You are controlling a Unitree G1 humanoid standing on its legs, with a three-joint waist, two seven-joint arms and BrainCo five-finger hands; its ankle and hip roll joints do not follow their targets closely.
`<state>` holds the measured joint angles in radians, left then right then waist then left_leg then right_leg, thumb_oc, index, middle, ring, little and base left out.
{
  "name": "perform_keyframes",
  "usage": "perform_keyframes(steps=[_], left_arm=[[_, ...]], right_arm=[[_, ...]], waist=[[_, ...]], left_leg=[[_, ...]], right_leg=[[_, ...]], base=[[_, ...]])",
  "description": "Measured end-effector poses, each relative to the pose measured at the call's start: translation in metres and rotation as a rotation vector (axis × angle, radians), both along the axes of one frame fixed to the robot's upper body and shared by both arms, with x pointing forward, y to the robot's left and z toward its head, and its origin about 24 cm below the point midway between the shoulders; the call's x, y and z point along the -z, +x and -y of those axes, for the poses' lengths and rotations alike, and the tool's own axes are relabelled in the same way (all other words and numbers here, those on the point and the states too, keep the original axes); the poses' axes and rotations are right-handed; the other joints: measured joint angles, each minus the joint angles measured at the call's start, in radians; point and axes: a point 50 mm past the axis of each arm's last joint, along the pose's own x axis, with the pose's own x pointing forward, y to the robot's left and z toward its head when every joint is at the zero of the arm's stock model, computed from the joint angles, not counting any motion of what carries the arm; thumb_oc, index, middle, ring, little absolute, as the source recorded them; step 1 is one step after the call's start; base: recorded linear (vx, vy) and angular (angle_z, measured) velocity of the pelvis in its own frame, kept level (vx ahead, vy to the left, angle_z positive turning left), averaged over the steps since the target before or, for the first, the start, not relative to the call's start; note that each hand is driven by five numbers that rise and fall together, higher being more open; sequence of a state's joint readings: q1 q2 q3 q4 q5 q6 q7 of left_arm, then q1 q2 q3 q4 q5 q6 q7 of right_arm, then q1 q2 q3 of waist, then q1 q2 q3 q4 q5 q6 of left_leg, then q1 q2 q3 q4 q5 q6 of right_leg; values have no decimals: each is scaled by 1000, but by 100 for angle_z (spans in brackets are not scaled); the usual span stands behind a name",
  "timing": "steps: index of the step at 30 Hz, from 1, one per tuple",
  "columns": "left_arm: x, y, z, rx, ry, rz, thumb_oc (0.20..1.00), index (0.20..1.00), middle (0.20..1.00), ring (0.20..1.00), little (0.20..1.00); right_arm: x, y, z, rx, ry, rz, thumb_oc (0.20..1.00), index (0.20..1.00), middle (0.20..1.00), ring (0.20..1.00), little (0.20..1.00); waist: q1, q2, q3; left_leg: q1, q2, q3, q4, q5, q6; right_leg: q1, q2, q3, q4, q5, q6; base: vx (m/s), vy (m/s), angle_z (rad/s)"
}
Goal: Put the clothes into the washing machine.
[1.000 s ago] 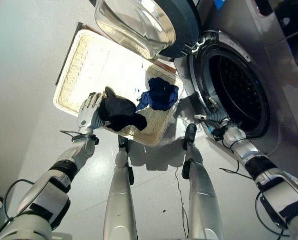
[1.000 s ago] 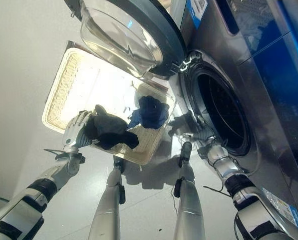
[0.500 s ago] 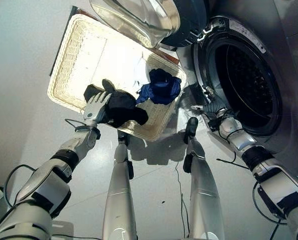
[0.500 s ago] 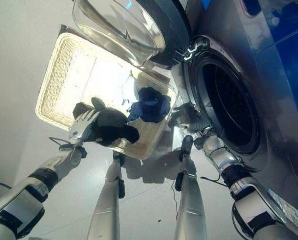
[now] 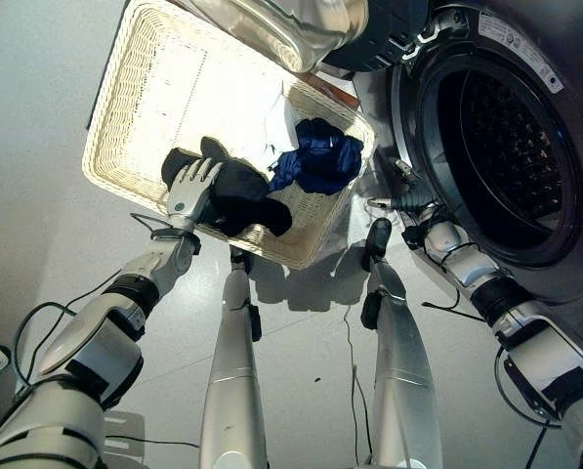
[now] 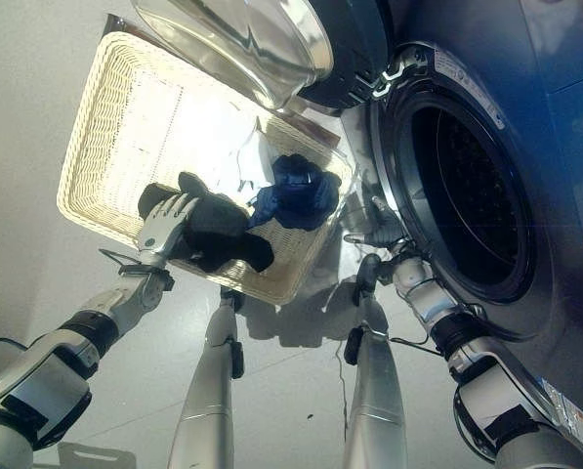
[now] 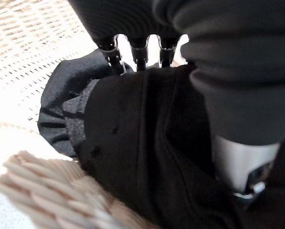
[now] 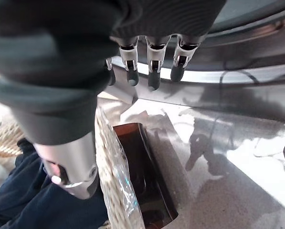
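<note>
Camera shifted since earlier; your left hand [image 5: 190,189] still on black garment [image 5: 234,198] in basket [image 5: 135,98], washer drum [image 5: 511,137] far to right.
Left wrist view: fingers [image 7: 138,50] straight over cloth, not curled.
Right wrist view: right hand [image 8: 149,62] spread, empty, by drum rim; blue garment [image 8: 18,202] nearer it.

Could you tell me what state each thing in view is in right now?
Washing machine door: swung open.
Drum: dark, nothing visible inside.
Basket: on the floor, holding clothes.
Black garment: in the basket, under the left hand.
Blue garment: bunched, untouched.
Right hand: open, holding nothing.
</note>
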<state>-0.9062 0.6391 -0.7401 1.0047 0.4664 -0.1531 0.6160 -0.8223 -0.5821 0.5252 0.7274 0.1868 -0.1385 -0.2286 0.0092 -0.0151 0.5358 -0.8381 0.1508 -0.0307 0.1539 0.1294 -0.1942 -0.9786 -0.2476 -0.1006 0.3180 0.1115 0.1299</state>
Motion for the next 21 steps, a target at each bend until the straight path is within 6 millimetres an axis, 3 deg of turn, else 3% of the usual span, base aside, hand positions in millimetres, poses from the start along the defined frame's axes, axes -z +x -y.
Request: perform_keyframes(steps=[10, 11, 13, 21], left_arm=[[-5, 7, -3, -55, 45, -86, 1000, 1000, 1000, 1000, 1000], [-6, 8, -3, -57, 46, -90, 526, 526, 526, 526, 526], [-8, 9, -2, -58, 47, -90, 200, 200, 200, 200, 200], [-28, 15, 2, -44, 41, -55, 200, 200, 200, 200, 200]], right_arm=[[-3, 1, -1, 12, -1, 16, 1000, 1000, 1000, 1000, 1000], [-2, 1, -1, 10, -6, 15, 1000, 1000, 1000, 1000, 1000], [-4, 2, -3, 2, -16, 17, 1000, 1000, 1000, 1000, 1000], [-8, 3, -7, -6, -27, 34, 1000, 1000, 1000, 1000, 1000]], waist=[[-23, 0, 0], [-23, 0, 0], [-23, 0, 0], [-22, -1, -1]], left_leg=[[-16, -2, -11, 10, 0, 0], [-18, -2, -11, 10, 0, 0], [-25, -2, -11, 11, 0, 0], [-34, -4, -13, 14, 0, 0]], right_leg=[[-10, 0, 2, 12, -7, 4], [-12, 0, 3, 13, -7, 4], [-18, 0, 3, 14, -7, 4], [-30, 0, 7, 22, -12, 4]], base=[[4, 0, 2], [0, 0, 0], [0, 0, 0], [0, 0, 0]])
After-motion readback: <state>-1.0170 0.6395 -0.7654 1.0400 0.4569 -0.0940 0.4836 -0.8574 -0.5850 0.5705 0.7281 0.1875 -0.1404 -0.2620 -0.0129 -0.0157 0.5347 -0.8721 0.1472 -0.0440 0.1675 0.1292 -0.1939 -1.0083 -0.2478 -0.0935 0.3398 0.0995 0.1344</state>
